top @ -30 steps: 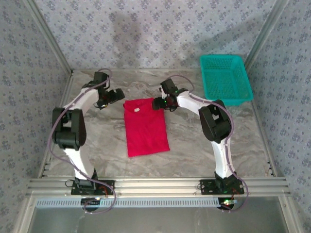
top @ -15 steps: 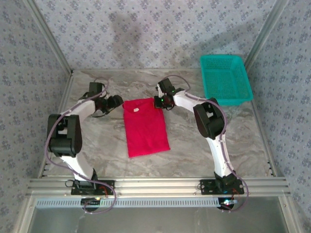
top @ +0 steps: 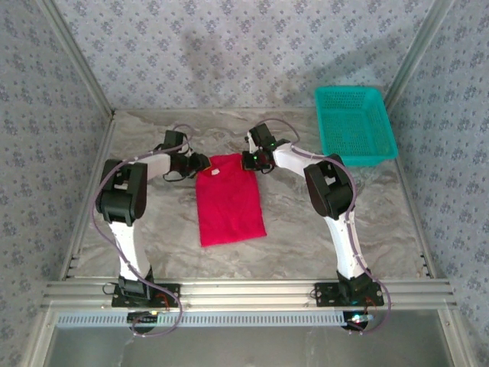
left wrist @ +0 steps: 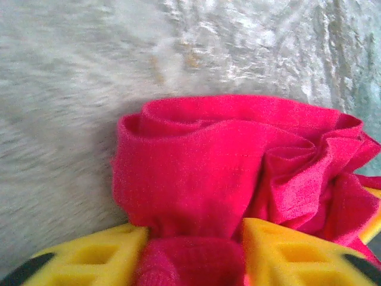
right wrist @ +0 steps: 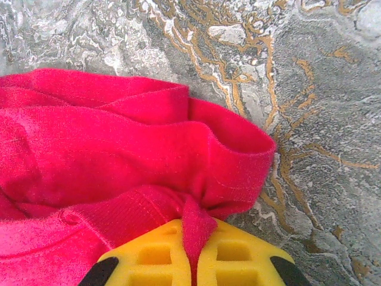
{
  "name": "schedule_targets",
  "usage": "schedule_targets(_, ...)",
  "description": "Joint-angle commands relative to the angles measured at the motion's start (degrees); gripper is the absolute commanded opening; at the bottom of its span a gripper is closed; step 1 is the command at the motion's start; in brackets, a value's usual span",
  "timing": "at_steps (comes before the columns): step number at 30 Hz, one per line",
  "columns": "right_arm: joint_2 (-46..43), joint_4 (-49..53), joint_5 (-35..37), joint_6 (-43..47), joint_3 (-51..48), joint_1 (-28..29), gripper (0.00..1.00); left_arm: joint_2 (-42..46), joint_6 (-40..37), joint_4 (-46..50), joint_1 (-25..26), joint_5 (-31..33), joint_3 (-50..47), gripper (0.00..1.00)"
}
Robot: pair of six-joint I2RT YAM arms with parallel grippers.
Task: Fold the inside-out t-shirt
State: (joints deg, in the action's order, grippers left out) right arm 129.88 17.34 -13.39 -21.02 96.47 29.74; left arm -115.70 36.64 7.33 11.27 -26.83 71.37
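Bright red cloth t-shirt is laid lengthwise at the middle of the grey marbled table. Its far corners are held: right gripper pinched shut on cloth, left gripper part-closed round a wad. Both should be lifted level, together.

Soft, even light — left-wrist background blurred

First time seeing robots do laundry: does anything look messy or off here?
Nothing spilled or damaged. The red t-shirt lies slightly askew, its far corners bunched in the left gripper and right gripper; a small white label shows near its far edge.
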Motion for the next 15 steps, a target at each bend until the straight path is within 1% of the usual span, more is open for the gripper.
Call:
schedule_targets(1,2.22,2.49,-0.72,-0.31,-1.03,-0.11,0.01,-2.15,2.90,-1.85,1.36,-1.79,-0.15,0.27)
schedule_targets(3,2.41,2.52,-1.02,-0.37,-0.72,-0.22,0.00,-2.25,3.88,-2.88,1.89,-2.81,-0.33,0.15)
schedule_targets(5,2.22,2.61,-1.28,-0.38,-0.45,-0.30,0.00,-1.97,4.46,-3.55,2.01,-3.73,-0.53,0.00)
schedule_targets(9,-0.25,3.29,-1.69,-0.19,-0.68,-0.80,0.00,0.62,2.81,0.39,1.59,-2.21,0.66,0.00)
schedule_targets(15,-7.98,3.09,-3.73,-0.17,-2.77,-1.66,0.00,7.08,2.29,5.40,0.20,-0.34,2.49,0.00)
